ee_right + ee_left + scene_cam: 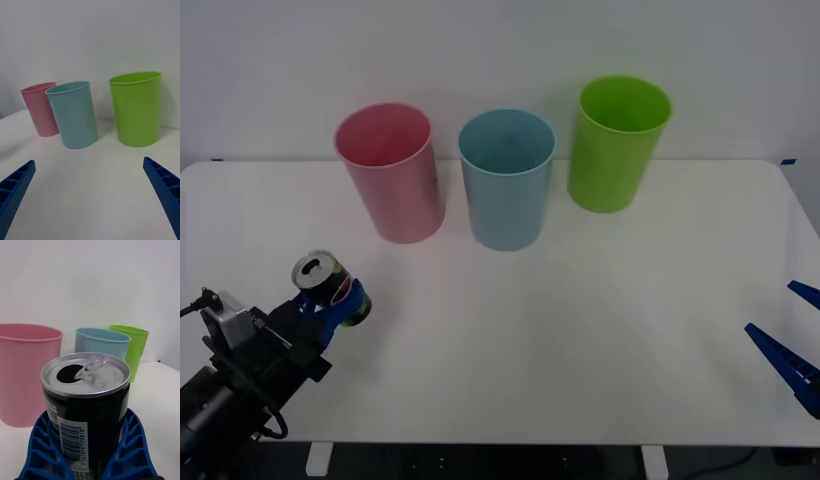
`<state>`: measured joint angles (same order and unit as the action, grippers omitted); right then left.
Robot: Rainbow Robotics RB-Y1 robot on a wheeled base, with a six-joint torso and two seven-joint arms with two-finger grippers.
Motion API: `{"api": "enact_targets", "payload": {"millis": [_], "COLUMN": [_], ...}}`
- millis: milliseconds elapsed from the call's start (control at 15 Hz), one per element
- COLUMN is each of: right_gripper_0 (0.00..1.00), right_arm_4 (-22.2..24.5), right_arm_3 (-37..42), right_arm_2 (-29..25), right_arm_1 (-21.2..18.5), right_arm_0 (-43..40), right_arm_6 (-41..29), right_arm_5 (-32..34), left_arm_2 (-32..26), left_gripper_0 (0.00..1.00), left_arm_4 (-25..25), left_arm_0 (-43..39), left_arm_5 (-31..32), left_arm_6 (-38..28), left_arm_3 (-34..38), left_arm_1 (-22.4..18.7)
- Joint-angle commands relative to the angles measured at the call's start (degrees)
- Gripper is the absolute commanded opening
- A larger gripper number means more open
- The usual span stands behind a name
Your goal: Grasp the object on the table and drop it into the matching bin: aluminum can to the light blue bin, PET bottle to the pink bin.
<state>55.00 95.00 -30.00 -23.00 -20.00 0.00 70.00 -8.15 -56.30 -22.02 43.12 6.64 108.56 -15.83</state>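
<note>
White counter (510,330) under a plain wall. Left claw (340,303) pinching can (328,283), apparently lifted; grasp done, carry and drop left. Blue bin (506,180) ahead, rightward; pink bin (390,172) nearer. Right claw (792,340) spread, parked at the edge.

White table (580,340), three bins standing on it.
We see the pink bin (390,172), light blue bin (506,180) and lime green bin (616,145) standing upright along its far side, left to right.

Bright, even light — soft shadows
</note>
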Motion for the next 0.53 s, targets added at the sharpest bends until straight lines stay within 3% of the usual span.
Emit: {"api": "enact_targets", "payload": {"millis": [67, 333, 533], "right_gripper_0": [1.00, 1.00, 1.00], "right_arm_4": [0.0, 0.0, 0.0], "right_arm_3": [0.0, 0.0, 0.0], "right_arm_2": [0.0, 0.0, 0.0], "right_arm_1": [0.0, 0.0, 0.0], "right_arm_0": [0.0, 0.0, 0.0], "right_arm_6": [0.0, 0.0, 0.0], "right_arm_5": [0.0, 0.0, 0.0], "left_arm_2": [0.5, 1.7, 6.1], "left_gripper_0": [0.00, 0.00, 0.00], "left_arm_4": [-1.1, -3.9, -5.7], "left_arm_0": [1.5, 5.9, 11.7], "left_arm_5": [-1.3, -3.7, -9.5], "left_arm_6": [-4.7, -11.7, -13.1], "left_arm_3": [3.5, 5.5, 5.5], "left_arm_1": [0.0, 0.0, 0.0]}}
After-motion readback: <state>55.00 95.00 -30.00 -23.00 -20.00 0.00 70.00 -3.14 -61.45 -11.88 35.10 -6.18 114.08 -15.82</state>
